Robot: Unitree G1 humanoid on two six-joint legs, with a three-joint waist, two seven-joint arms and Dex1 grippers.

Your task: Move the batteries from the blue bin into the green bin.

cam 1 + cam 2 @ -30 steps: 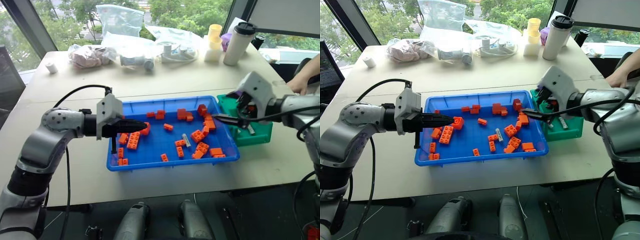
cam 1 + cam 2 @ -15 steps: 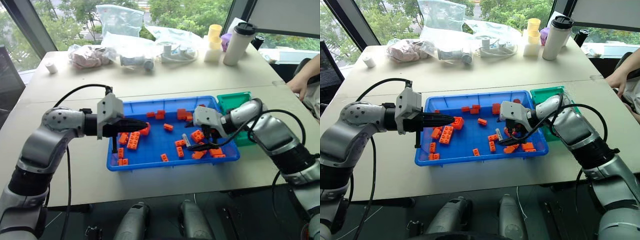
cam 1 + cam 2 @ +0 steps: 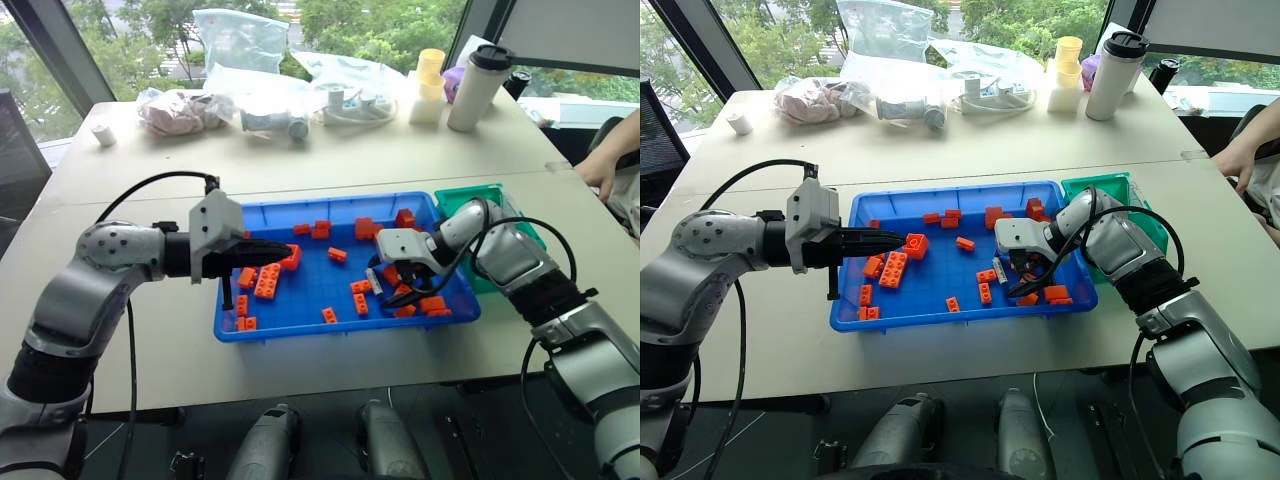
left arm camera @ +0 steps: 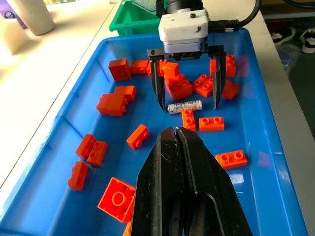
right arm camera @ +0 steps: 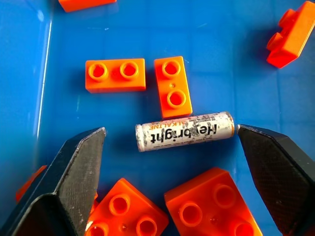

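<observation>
The right gripper [image 4: 189,104] has its two black fingers [image 5: 74,172] spread wide to either side of a battery [image 5: 184,131], which lies flat on the floor of the blue bin [image 3: 300,318]. One fingertip is almost at the battery's end and the other stands off from the opposite end; whether either tip touches it cannot be told. The gripper points steeply down into the bin, its white housing above it, and the grey forearm bends back over the bin's right rim toward the green bin [image 3: 470,198]. Two small orange bricks [image 5: 172,86] lie just beside the battery, and larger ones sit between the fingers on its other side.

The left gripper [image 3: 283,247] has its fingers pressed together with nothing between them. It reaches nearly level over the left part of the blue bin, well apart from the battery, above a cluster of orange bricks.

The right forearm covers much of the green bin, so its contents cannot be made out. A person's hand [image 3: 605,170] shows at the table's right edge, beyond the green bin.
</observation>
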